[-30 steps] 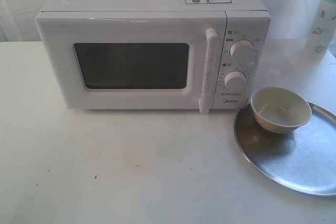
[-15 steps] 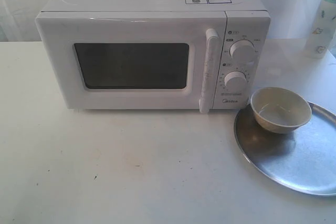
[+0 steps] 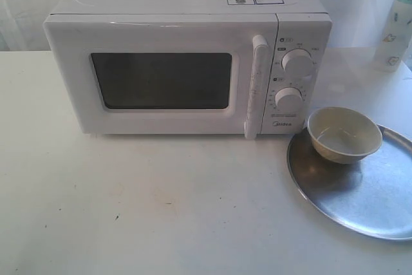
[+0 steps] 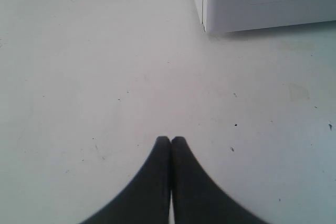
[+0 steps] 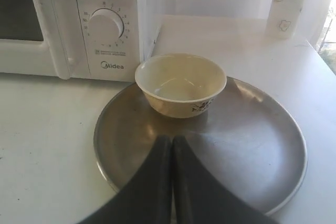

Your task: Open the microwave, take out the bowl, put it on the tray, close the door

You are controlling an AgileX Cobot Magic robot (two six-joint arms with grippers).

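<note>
The white microwave (image 3: 187, 62) stands at the back of the table, its door (image 3: 161, 78) shut with the bar handle (image 3: 255, 85) beside two knobs. The cream bowl (image 3: 344, 134) sits upright on the silver tray (image 3: 360, 191) to the microwave's right, near the tray's far left rim. In the right wrist view the bowl (image 5: 180, 83) rests on the tray (image 5: 252, 145) just ahead of my right gripper (image 5: 172, 139), which is shut and empty above the tray. My left gripper (image 4: 170, 140) is shut and empty over bare table, the microwave's corner (image 4: 252, 3) ahead. Neither gripper shows in the exterior view.
A white bottle with a teal band (image 3: 394, 27) stands at the back right, also seen in the right wrist view as the bottle (image 5: 291, 1). The white table (image 3: 141, 204) spreads in front of the microwave. A white curtain hangs behind.
</note>
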